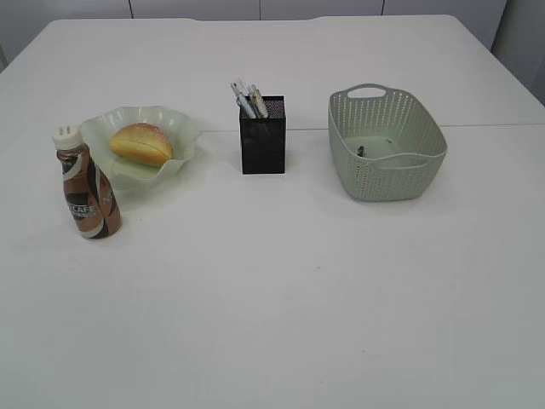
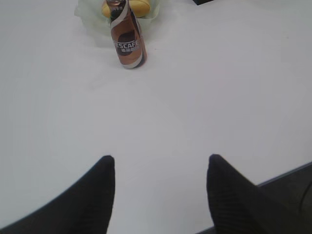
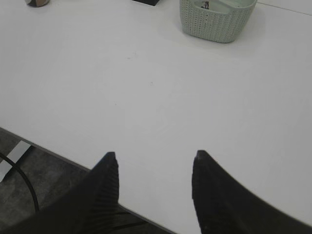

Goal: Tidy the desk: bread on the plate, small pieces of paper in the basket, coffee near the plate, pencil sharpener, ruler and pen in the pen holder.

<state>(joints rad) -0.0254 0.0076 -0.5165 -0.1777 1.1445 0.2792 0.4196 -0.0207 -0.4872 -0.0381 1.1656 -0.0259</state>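
Left tool (image 2: 161, 163): nearest the wrist camera, jaws apart, nothing between them, suspended above the bare bench (image 1: 281, 298) near its front edge. Right tool (image 3: 155, 160): jaws likewise apart and empty, over the bench edge.

Coffee (image 1: 87, 183): upright on the bench, just beside the plate (image 1: 183, 136) at its front left. Bread (image 1: 141, 143): lying on the plate. Pen holder (image 1: 262, 141): upright at bench centre, with pens (image 1: 249, 100) protruding from its top; ruler and sharpener cannot be distinguished. Basket (image 1: 375, 175): right of the pen holder, well apart from it, with small items (image 1: 361, 151) lying inside.
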